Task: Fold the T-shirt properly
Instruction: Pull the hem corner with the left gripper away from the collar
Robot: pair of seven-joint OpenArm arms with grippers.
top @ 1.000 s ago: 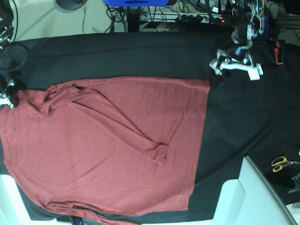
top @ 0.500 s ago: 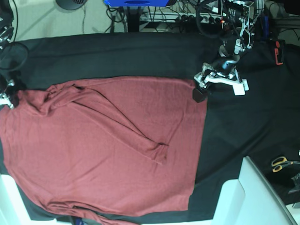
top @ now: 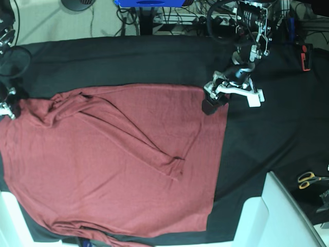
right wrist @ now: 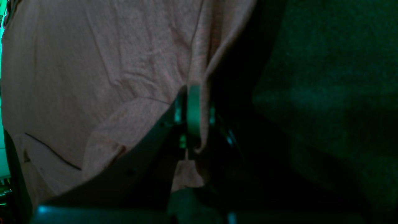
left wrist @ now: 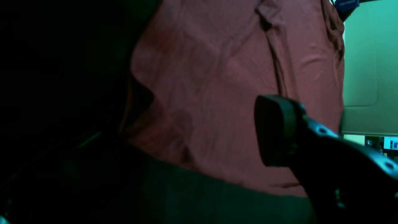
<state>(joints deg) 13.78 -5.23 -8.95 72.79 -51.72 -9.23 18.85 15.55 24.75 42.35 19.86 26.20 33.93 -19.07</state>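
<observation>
The brick-red T-shirt [top: 118, 170] lies spread on the black tablecloth [top: 267, 139], one long sleeve folded diagonally across its body. My left gripper [top: 231, 99] hovers open over the shirt's upper right corner. In the left wrist view one dark pad [left wrist: 273, 130] stands above the red cloth [left wrist: 217, 77], nothing between the fingers. My right gripper [top: 6, 109] sits at the shirt's far left corner. In the right wrist view that gripper [right wrist: 193, 121] is shut on a raised fold of the shirt [right wrist: 93, 62].
Yellow-handled scissors [top: 307, 179] lie at the right edge. A white block [top: 277, 216] fills the lower right corner. Cables and a blue frame [top: 149, 2] run along the far side. A red-and-black tool [top: 305, 56] lies at the upper right.
My left gripper has moved left and toward the shirt, from beyond its corner to over the corner's edge. The right gripper and the shirt have stayed put.
</observation>
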